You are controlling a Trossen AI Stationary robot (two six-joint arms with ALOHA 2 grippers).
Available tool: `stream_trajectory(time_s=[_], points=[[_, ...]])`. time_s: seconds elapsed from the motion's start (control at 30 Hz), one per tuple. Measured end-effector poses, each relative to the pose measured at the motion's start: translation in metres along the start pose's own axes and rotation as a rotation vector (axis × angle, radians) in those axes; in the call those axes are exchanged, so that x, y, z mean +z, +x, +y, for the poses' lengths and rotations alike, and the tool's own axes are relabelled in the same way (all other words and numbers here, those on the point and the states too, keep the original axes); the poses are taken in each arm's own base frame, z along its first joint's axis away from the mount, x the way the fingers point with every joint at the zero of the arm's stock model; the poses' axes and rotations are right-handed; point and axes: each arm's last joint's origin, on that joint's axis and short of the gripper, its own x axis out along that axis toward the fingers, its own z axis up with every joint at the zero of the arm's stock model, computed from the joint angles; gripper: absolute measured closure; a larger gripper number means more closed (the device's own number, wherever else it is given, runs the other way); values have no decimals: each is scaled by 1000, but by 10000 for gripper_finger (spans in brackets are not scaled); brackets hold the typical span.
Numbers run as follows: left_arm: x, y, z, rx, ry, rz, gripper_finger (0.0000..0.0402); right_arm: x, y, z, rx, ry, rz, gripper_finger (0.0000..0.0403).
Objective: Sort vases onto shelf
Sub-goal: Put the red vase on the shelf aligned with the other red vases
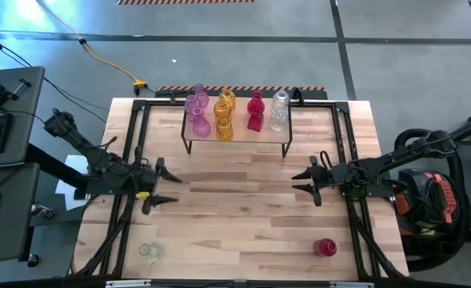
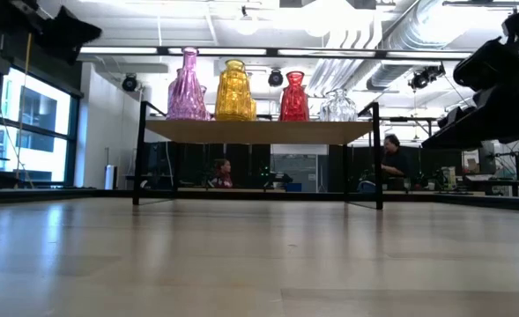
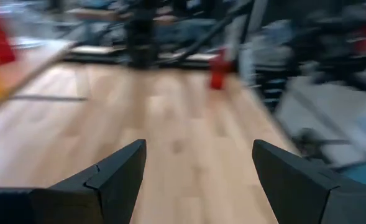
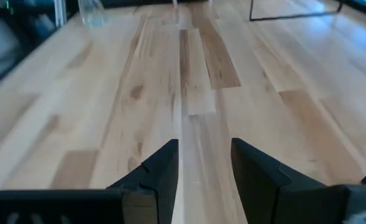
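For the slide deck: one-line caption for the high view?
Shelf holds pink, amber, red and clear vases; a clear vase and a red vase wait on the table, left gripper and right gripper open, empty.

You look out past the light-wood tabletop onto a grey concrete floor crossed by a yellow cable. Beyond it, tall windows, exposed ceiling ducts and two seated people.

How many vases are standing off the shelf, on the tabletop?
2: a clear vase near the front left corner and a red vase near the front right. The shelf hides no others.
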Motion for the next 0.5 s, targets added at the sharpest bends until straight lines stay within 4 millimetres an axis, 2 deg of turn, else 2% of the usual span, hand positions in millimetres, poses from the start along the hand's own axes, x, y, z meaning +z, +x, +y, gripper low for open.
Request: stream_trajectory(time_s=[0.13, 0.37, 0.43, 0.5], points=[[-12, -3, 2, -108, 13, -54, 117, 0, 0, 0, -1, -89, 3, 272], [-30, -6, 7, -131, 49, -86, 117, 1, 0, 0, -2, -137, -15, 272], [-33, -7, 8, -136, 44, -93, 117, 8, 0, 1, 10, -59, -85, 272], [-36, -7, 9, -140, 41, -107, 117, 18, -2, 3, 27, 91, -178, 272]])
